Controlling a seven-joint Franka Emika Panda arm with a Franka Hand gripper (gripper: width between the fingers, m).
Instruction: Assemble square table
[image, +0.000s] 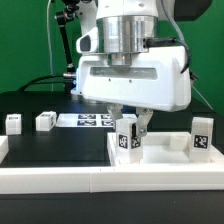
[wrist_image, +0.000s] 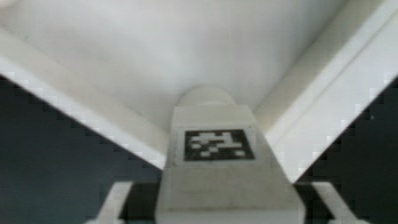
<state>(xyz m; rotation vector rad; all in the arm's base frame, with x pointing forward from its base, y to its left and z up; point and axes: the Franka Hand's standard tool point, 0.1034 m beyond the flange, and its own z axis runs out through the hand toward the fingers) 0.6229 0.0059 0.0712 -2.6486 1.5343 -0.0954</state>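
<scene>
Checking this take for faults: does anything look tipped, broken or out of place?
Nothing stands out. The gripper holds one leg upright at the tabletop corner; the loose legs sit apart, with no damage visible.

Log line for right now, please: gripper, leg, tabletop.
gripper: shut on leg | leg: upright at tabletop corner | loose legs: lying apart, exterior view's left

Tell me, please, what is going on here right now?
The robot arm grips one small white leg upright in its jaws, at a corner of the square tabletop. A second leg stands toward the exterior view's right, and two loose legs wait on the dark table at its left, near the marker board.
</scene>
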